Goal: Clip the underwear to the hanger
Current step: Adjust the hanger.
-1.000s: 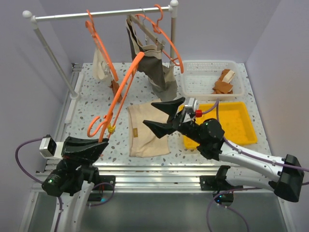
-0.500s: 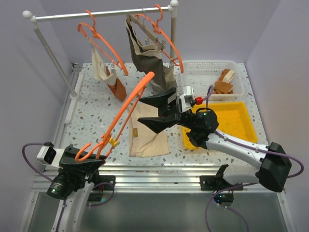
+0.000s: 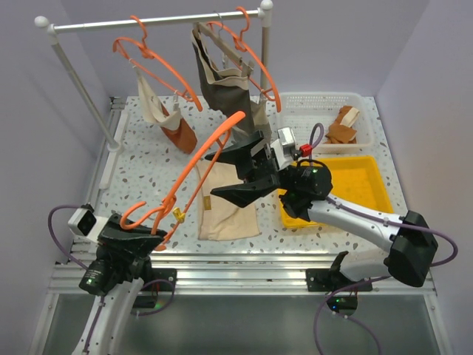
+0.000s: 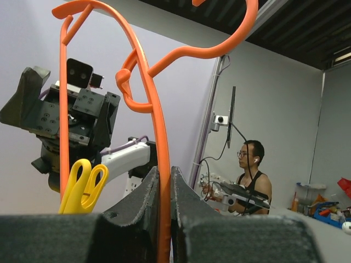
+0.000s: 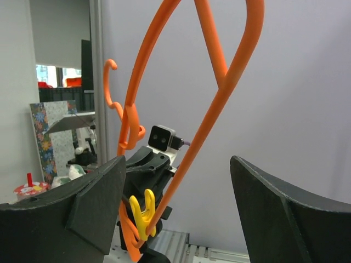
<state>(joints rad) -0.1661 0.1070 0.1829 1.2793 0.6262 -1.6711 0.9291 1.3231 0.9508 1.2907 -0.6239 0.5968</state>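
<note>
My left gripper (image 3: 151, 231) is shut on the bright orange hanger (image 3: 203, 155), near its hook end, and holds it slanting up and to the right above the table. In the left wrist view the hanger (image 4: 159, 109) rises straight from between the closed jaws (image 4: 163, 181). A yellow clip (image 3: 177, 216) hangs on the hanger's lower bar. The cream underwear (image 3: 225, 218) lies flat on the table under the right arm. My right gripper (image 3: 213, 175) is open, its fingertips just right of the hanger; in the right wrist view the hanger (image 5: 219, 82) crosses the gap in front of the fingers (image 5: 178, 164), with the clip (image 5: 142, 213) below.
A white rail (image 3: 155, 21) at the back carries other orange hangers, one with cream and rust cloth (image 3: 166, 118) and one with a dark garment (image 3: 229, 85). A white basket (image 3: 321, 118) with rust cloths and a yellow tray (image 3: 362, 185) stand at the right.
The left arm has tipped the hanger lower and further right. My right gripper has moved left and back toward it, still open. The clothes on the rail have swung.
</note>
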